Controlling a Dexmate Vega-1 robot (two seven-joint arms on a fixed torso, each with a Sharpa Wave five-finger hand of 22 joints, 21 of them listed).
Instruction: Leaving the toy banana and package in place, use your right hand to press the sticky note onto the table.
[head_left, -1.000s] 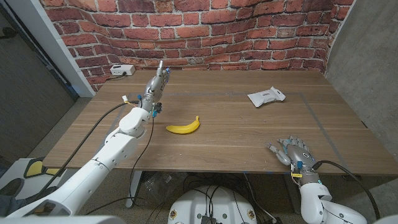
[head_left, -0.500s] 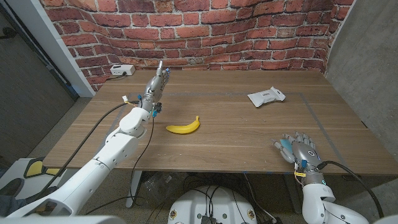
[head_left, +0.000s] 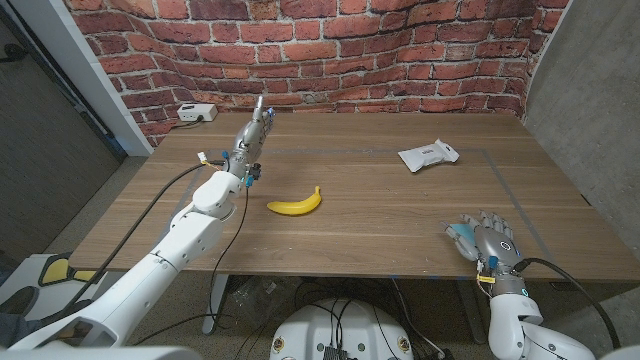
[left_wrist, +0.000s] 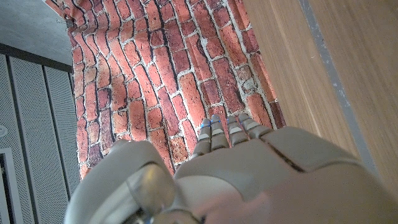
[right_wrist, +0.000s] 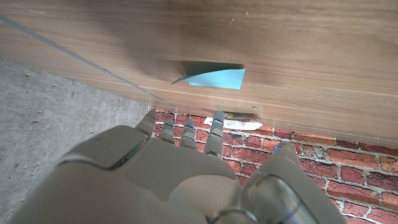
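A light-blue sticky note (right_wrist: 214, 78) lies on the wooden table near its front right, one edge curling up over a shadow. In the head view the sticky note (head_left: 461, 236) peeks out beside my right hand (head_left: 488, 241), which hovers there with fingers spread and holds nothing. Whether the hand touches the note I cannot tell. The yellow toy banana (head_left: 295, 203) lies mid-table. A white package (head_left: 428, 155) sits at the back right, and the package (right_wrist: 234, 124) also shows beyond the note. My left hand (head_left: 254, 127) reaches far left, fingers (left_wrist: 222, 132) straight, empty.
A white box with a cable (head_left: 195, 113) sits at the table's back left corner. Thin tape lines (head_left: 505, 187) mark a rectangle on the wood. The brick wall (head_left: 330, 50) stands right behind the table, and the right edge runs along a grey wall (right_wrist: 56, 106).
My right hand has shifted to the right along the front edge, leaving more of the blue note uncovered at its thumb side. The left arm, banana and package are unmoved.
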